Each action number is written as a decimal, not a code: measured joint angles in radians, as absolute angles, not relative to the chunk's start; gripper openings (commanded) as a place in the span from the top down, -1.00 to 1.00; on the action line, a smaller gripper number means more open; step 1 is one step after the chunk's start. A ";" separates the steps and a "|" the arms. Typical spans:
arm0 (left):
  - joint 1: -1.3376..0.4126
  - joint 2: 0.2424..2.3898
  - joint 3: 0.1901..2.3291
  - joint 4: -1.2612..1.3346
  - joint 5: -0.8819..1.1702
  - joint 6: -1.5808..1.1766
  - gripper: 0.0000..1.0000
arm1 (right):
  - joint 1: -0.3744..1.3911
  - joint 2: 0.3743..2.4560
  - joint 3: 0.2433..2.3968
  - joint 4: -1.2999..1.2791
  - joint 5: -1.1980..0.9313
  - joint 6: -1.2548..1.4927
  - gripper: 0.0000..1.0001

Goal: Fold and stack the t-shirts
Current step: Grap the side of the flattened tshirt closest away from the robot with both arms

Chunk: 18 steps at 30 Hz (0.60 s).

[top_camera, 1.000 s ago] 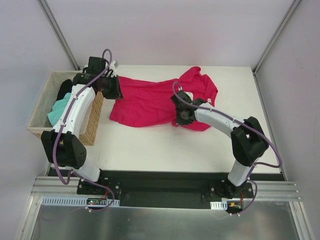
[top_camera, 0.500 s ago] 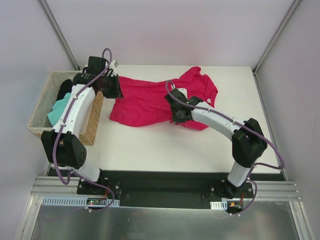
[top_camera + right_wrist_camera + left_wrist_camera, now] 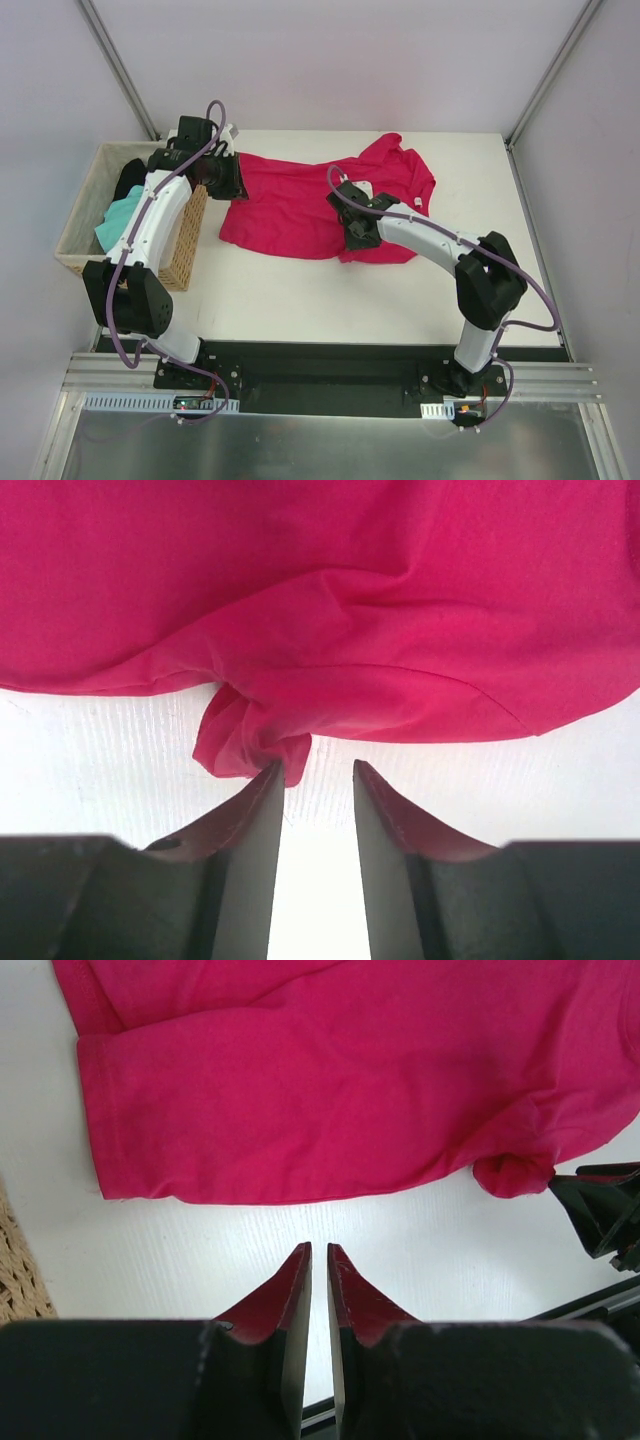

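The crimson t-shirt [image 3: 290, 205] lies spread and rumpled on the white table, its hem toward the left. My left gripper [image 3: 228, 180] hovers at the shirt's left edge; in the left wrist view its fingers [image 3: 320, 1250] stand almost together with nothing between them, just short of the hem [image 3: 300, 1110]. My right gripper [image 3: 352, 236] is at the shirt's near edge, open. A bunched fold of crimson cloth [image 3: 245, 745] rests against its left fingertip, with none between the jaws [image 3: 318, 770]. A mint-green t-shirt [image 3: 115, 222] and a black t-shirt [image 3: 130, 180] lie in the basket.
A tan wicker basket [image 3: 185, 245] stands at the table's left edge, right beside my left arm. Bare white tabletop [image 3: 300, 290] runs in front of the shirt. Grey walls close in the back and sides.
My right gripper opened and let the bunched fold go. The left gripper stayed put.
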<state>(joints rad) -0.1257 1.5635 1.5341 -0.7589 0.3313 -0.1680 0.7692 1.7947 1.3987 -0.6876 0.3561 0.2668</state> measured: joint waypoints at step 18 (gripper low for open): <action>-0.125 1.526 1.497 -0.756 0.333 -0.166 0.77 | 0.717 1.722 1.316 -0.696 0.387 0.262 0.34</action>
